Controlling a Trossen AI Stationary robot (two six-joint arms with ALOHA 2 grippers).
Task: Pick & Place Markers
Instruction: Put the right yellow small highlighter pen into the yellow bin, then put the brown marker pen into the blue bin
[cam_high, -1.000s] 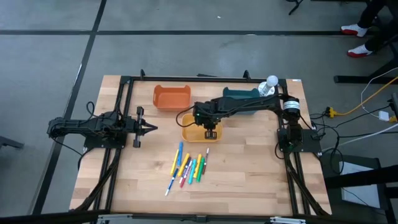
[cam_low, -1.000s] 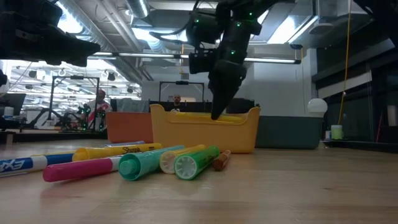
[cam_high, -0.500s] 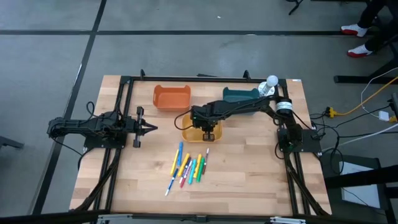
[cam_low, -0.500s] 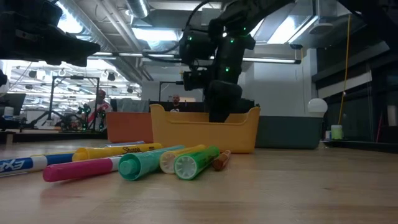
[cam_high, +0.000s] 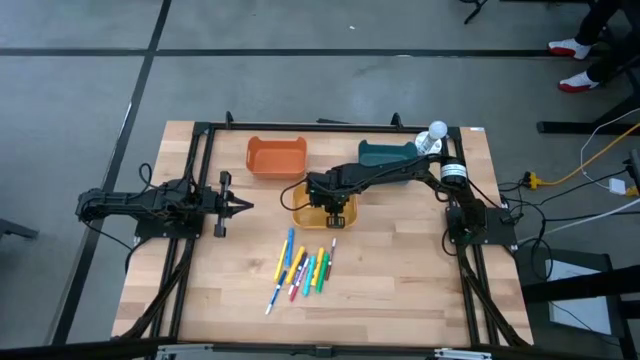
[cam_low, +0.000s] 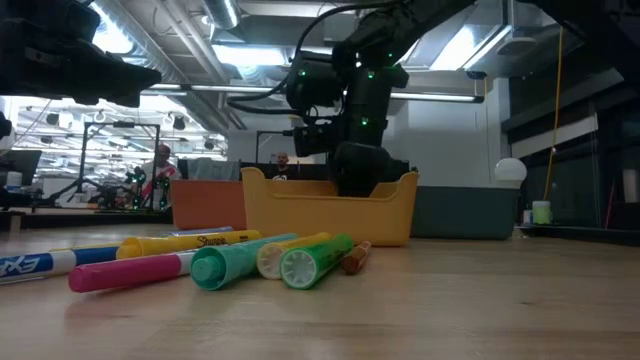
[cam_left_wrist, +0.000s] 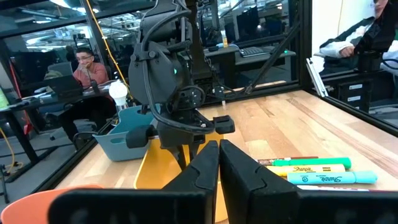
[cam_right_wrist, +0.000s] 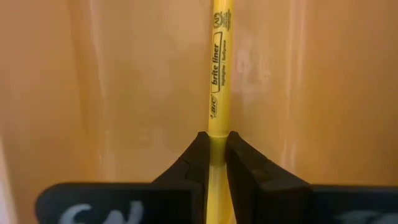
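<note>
We can read "brite liner" with a BIC mark printed down the slim yellow highlighter (cam_right_wrist: 217, 74) that the right gripper (cam_right_wrist: 216, 146) pinches between its two dark fingers, which sit tight against the barrel. The pen lies against the smooth floor of the yellow bin (cam_high: 312, 214), and the gripper is sunk below that bin's rim in the low view. On the wooden table (cam_high: 400, 270), one yellow marker (cam_low: 185, 243) reads "Sharpie" in black script, and a white-and-blue one at the frame edge shows the letters "EX" before it is cut off. The left wrist view shows the same script on a yellow-green barrel and a light blue one.

The remaining markers (cam_high: 303, 269) lie in a loose fan near the table's front, just in front of the yellow bin; their caps look round and matte.

The left gripper (cam_high: 243, 207) waits at the table's left side, its fingers pressed together on nothing. The orange bin (cam_high: 276, 156) and teal bin (cam_high: 385, 152) stand behind; a white ball-shaped thing beside the teal bin is hard to make out.
</note>
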